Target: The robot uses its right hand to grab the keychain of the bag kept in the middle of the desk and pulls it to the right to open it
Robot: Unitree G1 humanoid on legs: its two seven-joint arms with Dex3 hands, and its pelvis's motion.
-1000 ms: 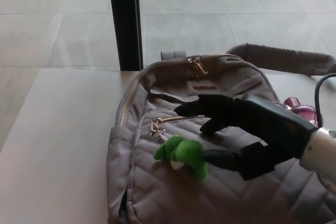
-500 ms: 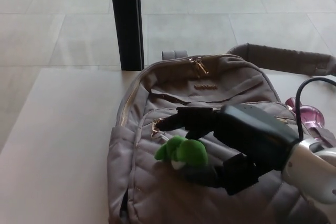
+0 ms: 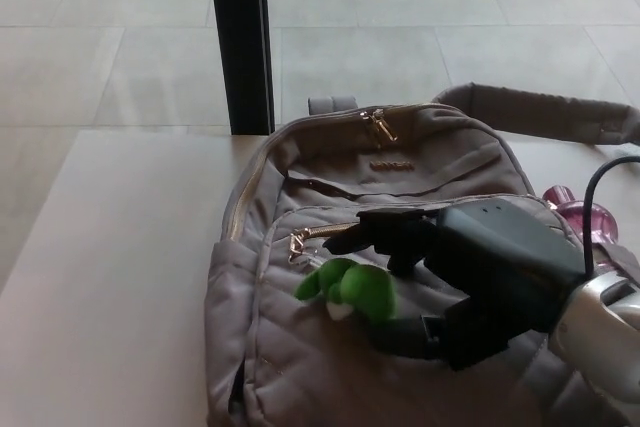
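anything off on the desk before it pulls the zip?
Nothing damaged or spilled. The grey backpack lies flat, the green keychain sits between the right hand's fingers. A pink object shows at the bag's right edge, too hidden to identify.

Pale desk [image 3: 110, 277] carries grey bag [image 3: 400, 157], pink object [image 3: 585, 215].

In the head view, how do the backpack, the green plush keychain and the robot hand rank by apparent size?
1. Backpack.
2. Right robot hand; nearer the camera, so it looks enlarged.
3. Green plush keychain.
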